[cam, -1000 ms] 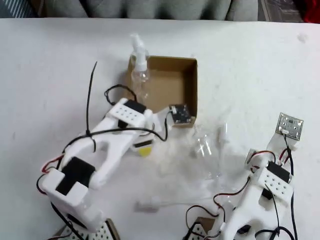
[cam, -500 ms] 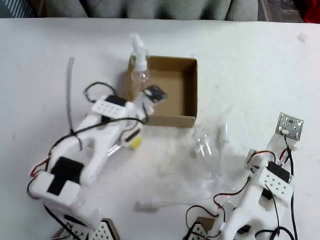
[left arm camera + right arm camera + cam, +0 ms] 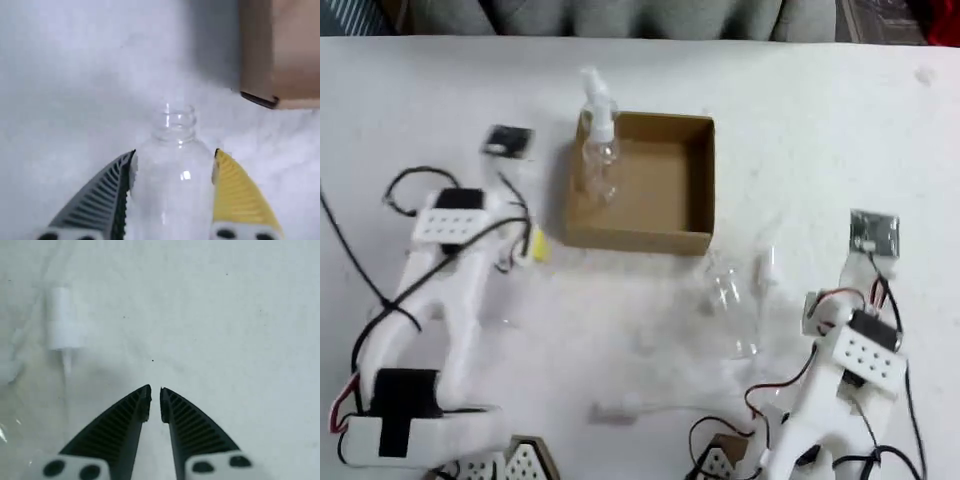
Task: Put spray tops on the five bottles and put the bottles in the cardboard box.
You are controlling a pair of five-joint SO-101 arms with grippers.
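My left gripper [image 3: 172, 160] is shut on a clear bottle [image 3: 175, 180] with an open, uncapped neck, its grey and yellow fingers against the bottle's shoulders. In the high view this gripper [image 3: 527, 245] sits left of the cardboard box [image 3: 692, 178]. One bottle with a white spray top [image 3: 597, 135] stands in the box's far left corner. Clear uncapped bottles [image 3: 728, 290] lie on the table in front of the box's right corner. A loose spray top [image 3: 64, 325] lies beyond and to one side of my right gripper [image 3: 155, 402], which is shut and holds nothing.
Another white spray top [image 3: 618, 410] lies near the table's front edge between the two arm bases. The box's corner [image 3: 280, 55] stands close beside the held bottle. The table's far side and right side are bare white.
My left arm has swung from the box's front to the left with the bottle in its gripper. The right arm has shifted slightly left.
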